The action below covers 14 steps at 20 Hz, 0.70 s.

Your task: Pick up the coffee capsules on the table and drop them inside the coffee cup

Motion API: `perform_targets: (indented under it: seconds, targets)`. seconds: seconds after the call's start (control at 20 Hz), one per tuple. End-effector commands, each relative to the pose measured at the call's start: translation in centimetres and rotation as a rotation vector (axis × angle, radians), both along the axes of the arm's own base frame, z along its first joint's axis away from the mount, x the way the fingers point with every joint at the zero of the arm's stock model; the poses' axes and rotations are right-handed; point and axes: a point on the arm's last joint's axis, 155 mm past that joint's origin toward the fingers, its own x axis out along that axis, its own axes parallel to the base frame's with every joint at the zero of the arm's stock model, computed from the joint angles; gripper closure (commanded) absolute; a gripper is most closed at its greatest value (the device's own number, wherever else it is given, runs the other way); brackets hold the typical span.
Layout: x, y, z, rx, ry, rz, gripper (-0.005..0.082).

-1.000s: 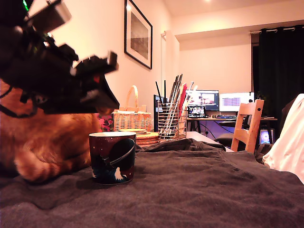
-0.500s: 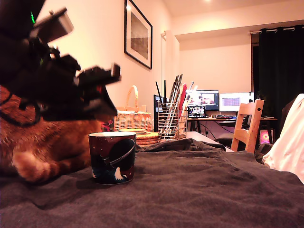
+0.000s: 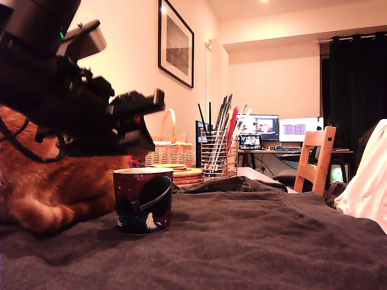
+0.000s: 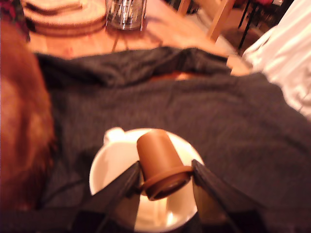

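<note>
In the wrist view my gripper (image 4: 165, 171) is shut on a coffee capsule (image 4: 158, 158), which looks tan-brown in this warm light; its flanged end sits between the two dark fingers. Directly beneath it is the coffee cup (image 4: 114, 162), its pale inside and a small handle showing. From the exterior view, the maroon and black cup (image 3: 143, 199) with the ringed-planet print stands on the dark fuzzy cloth of the table (image 3: 260, 241). The black gripper (image 3: 142, 130) hangs just above the cup's rim on the exterior view's left; the capsule is hidden there.
An orange furry cat (image 3: 48, 181) lies close beside the cup on the exterior view's left. Behind stand a wire mesh holder (image 3: 214, 154), a wicker basket (image 3: 169, 148) and stacked cork mats (image 3: 184, 175). A white cloth (image 3: 369, 181) hangs at the exterior view's right.
The arm has moved down a little, bringing the gripper closer to the cup. The cat's tail has shifted a little.
</note>
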Motion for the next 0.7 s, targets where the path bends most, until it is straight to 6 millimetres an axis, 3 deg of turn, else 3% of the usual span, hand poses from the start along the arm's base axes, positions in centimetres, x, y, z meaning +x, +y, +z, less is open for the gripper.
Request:
perform_targets:
  seconds: [0.0, 0.15, 0.35, 0.65]
  targets:
    - [0.17, 0.05, -0.53, 0.002, 0.012, 0.006, 0.0500]
    - [0.23, 0.07, -0.42, 0.000, 0.008, 0.009, 0.0492]
    - [0.27, 0.03, -0.29, -0.003, 0.004, 0.009, 0.0248]
    - [0.25, 0.00, -0.29, -0.003, 0.004, 0.007, 0.0257]
